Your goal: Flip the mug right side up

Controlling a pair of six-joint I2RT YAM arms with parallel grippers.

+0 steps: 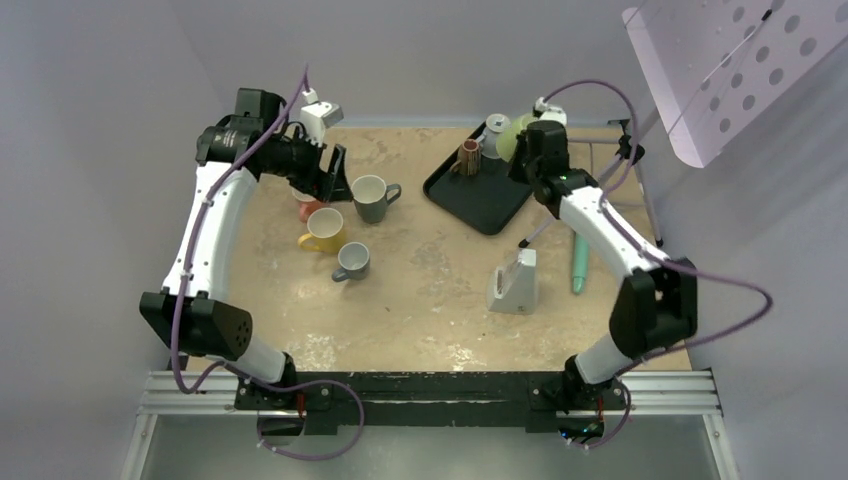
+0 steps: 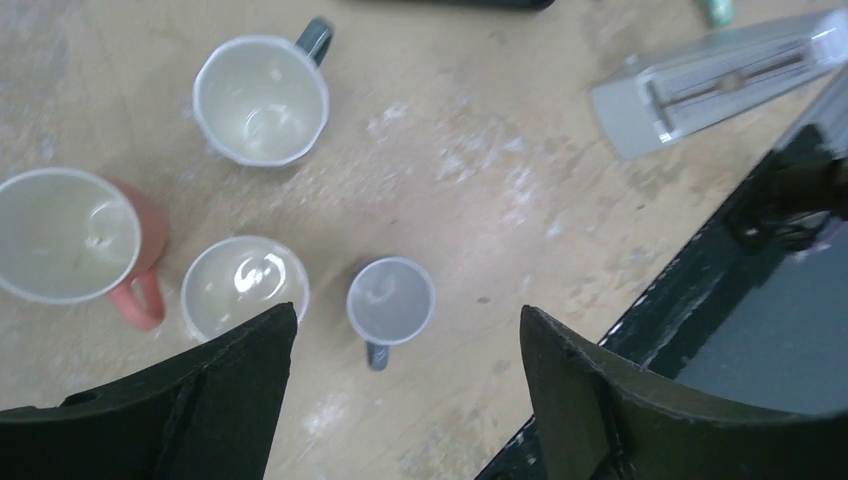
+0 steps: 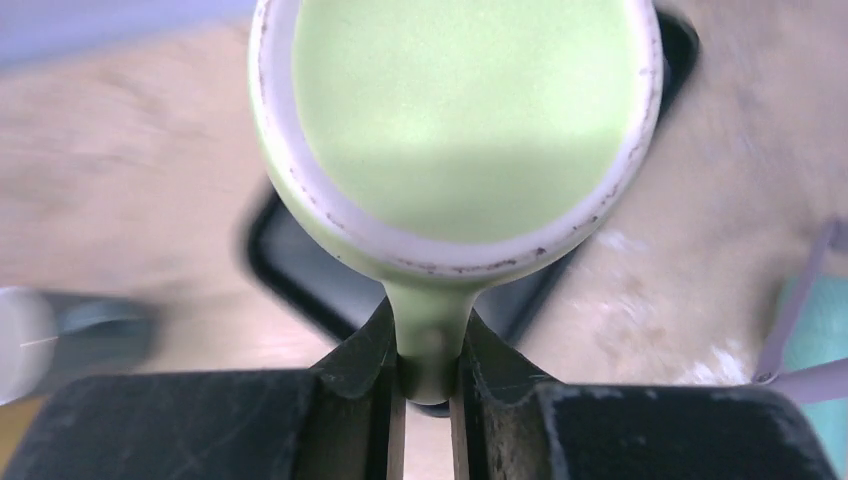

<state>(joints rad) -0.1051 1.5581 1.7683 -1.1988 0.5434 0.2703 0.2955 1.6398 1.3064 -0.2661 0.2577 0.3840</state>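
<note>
Your right claw [image 3: 428, 345] is clamped on the handle of the green mug [image 3: 455, 120], holding it above the black tray [image 1: 485, 205] (a brown cup [image 1: 468, 157] and a grey cup [image 1: 494, 135] stand inside). Your left claw [image 2: 407, 325] gapes over four empty, upright mugs [image 2: 262, 98] on the surface [image 1: 440, 270].

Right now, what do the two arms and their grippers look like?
Both the left arm and right arm have white links between bulky black joint housings. A purple cable loops along each. The left gripper and right gripper have matte black, wedge-shaped fingers.
</note>
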